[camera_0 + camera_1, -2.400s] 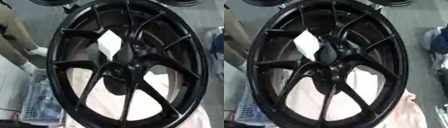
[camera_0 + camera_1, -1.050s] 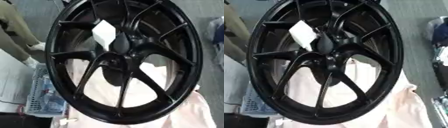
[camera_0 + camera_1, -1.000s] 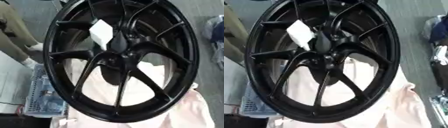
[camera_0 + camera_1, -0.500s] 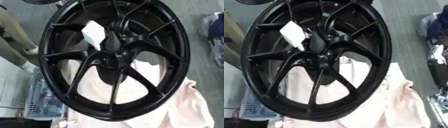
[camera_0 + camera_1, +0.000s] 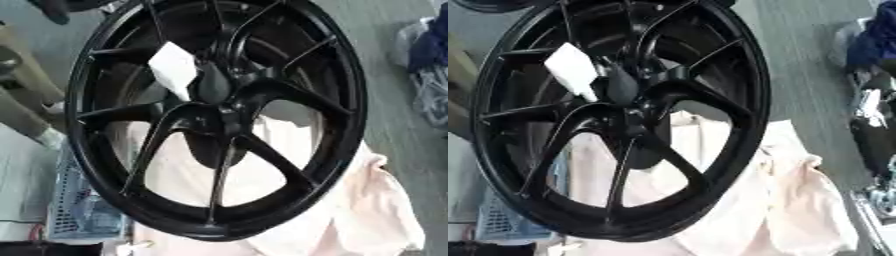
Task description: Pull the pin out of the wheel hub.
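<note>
While no hand reaches wheel [image 5: 219, 120], step judged as approach, pull not begun. Nearest: pale cloth [image 5: 367, 210] under lower rim. Right edge of right eye view: dark arm and silver joints, possibly right hand [image 5: 872, 132] (fingers unreadable, cannot tell). Left hand at top left corner of left eye view. Centre: hub [image 5: 214, 117]. White thing [image 5: 175, 70] sits at hub, likely the pin. Next: bring hand to hub, pinch, draw straight out.

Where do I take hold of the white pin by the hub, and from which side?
Probably its broad white head, pinched across the flat faces. It sits up-left of the hub, in front of the spokes, narrowing down toward the hub, so come from the upper left, clear of the spokes.
</note>
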